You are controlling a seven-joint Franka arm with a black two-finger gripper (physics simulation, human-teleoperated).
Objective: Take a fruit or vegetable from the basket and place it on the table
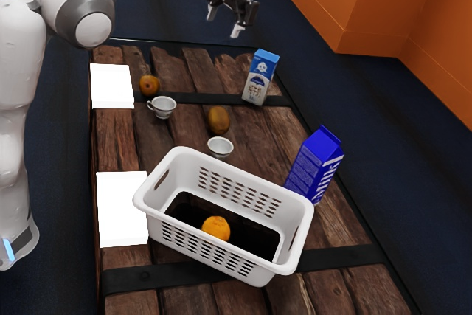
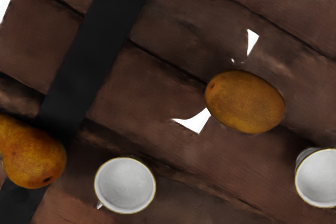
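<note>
High above the table's far end, my gripper point(image 1: 224, 23) stands open with nothing between its fingers. In the wrist view, pale fingertip slivers of the gripper point(image 2: 224, 81) appear beside a brown oval fruit point(image 2: 244, 102), which lies on the table well below the hand. The white basket point(image 1: 290, 206) stands at the near end of the table, away from the gripper, and an orange point(image 1: 216, 228) rests on its dark bottom. The same oval fruit point(image 1: 218, 119) lies on the wooden table point(image 1: 122, 138) beyond the basket.
A pear point(image 2: 32, 156) lies near a white cup point(image 2: 125, 185); another white cup point(image 1: 220, 146) stands between oval fruit and basket. One blue carton point(image 1: 316, 166) stands close beside the basket, a blue-and-white carton point(image 1: 260, 77) farther back. White squares point(image 1: 122, 208) lie along the exterior view's left edge.
</note>
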